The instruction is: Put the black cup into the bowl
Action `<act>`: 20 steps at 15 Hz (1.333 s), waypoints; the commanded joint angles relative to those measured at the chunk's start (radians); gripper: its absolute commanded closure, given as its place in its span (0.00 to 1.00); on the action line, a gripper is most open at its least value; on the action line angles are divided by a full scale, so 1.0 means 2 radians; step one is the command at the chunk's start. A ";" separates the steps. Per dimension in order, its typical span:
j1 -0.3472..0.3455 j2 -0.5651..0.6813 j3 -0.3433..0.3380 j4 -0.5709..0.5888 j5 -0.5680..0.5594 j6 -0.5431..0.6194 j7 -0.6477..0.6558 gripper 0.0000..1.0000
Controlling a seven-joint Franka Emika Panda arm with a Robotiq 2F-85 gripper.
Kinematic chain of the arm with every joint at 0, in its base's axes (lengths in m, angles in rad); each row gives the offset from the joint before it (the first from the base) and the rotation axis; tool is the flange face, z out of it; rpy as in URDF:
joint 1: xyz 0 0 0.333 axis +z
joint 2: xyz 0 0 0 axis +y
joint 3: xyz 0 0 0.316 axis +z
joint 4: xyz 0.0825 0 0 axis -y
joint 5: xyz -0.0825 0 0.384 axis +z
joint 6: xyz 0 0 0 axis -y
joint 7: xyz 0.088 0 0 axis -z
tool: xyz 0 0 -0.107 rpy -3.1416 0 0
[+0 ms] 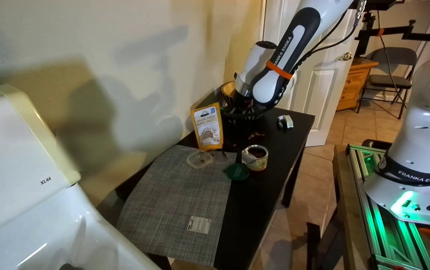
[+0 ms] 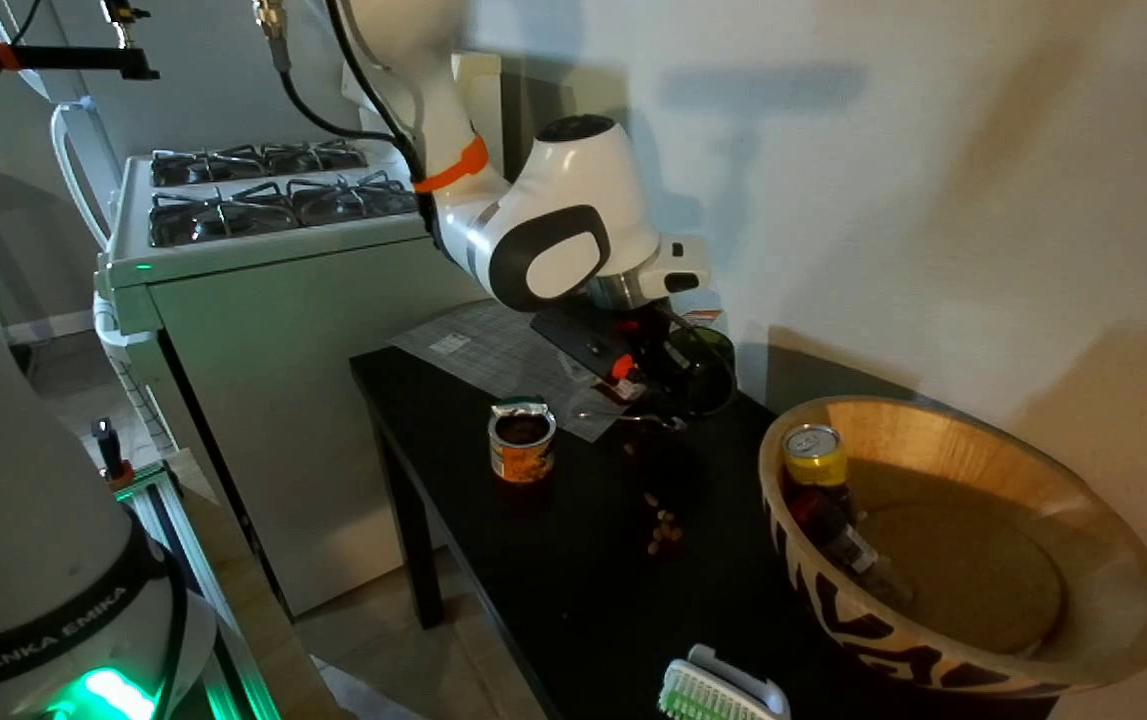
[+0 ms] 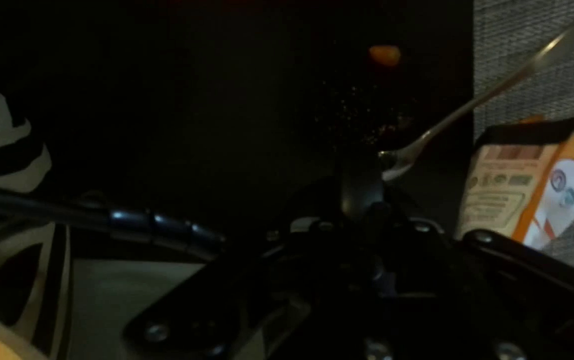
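The black cup [image 2: 710,375] is a dark cylinder near the back edge of the black table, close to the wall, in an exterior view. My gripper [image 2: 661,365] points down right beside or onto it. In the wrist view a dark rounded shape lies at the gripper [image 3: 359,220], but it is too dark to tell whether the fingers hold it. The wide bowl [image 2: 943,450], tan inside with a zigzag outside, stands on the table; its rim shows behind the arm in an exterior view [image 1: 228,89] and its patterned side in the wrist view [image 3: 11,150].
A yellow-topped can [image 2: 815,460] and a dark bottle [image 2: 838,535] lie in the bowl. An orange snack bag [image 3: 507,190] and a spoon [image 3: 467,105] are beside the gripper. An open tin [image 2: 523,440], nuts [image 2: 665,528] and a brush [image 2: 718,692] are on the table.
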 commanded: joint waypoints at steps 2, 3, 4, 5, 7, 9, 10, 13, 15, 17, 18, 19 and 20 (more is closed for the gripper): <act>0.029 -0.111 -0.041 -0.020 -0.028 -0.083 0.027 0.94; 0.029 -0.133 -0.048 -0.017 -0.044 -0.109 0.037 0.94; 0.029 -0.154 -0.058 -0.015 -0.074 -0.129 0.055 0.94; 0.021 -0.175 -0.065 -0.009 -0.114 -0.149 0.082 0.94; -0.004 -0.203 -0.066 0.010 -0.168 -0.174 0.134 0.94; -0.028 -0.211 -0.071 0.027 -0.186 -0.170 0.175 0.94; -0.034 -0.214 -0.076 0.034 -0.170 -0.170 0.177 0.94; -0.072 -0.189 -0.077 0.057 -0.154 -0.148 0.203 0.94; -0.109 -0.153 -0.060 0.076 -0.107 -0.129 0.195 0.94; -0.117 -0.114 -0.068 0.105 -0.053 -0.128 0.172 0.94; -0.121 -0.096 -0.070 0.120 -0.030 -0.129 0.165 0.94; -0.125 -0.073 -0.071 0.138 0.003 -0.132 0.148 0.94; -0.125 -0.047 -0.076 0.163 0.039 -0.138 0.129 0.94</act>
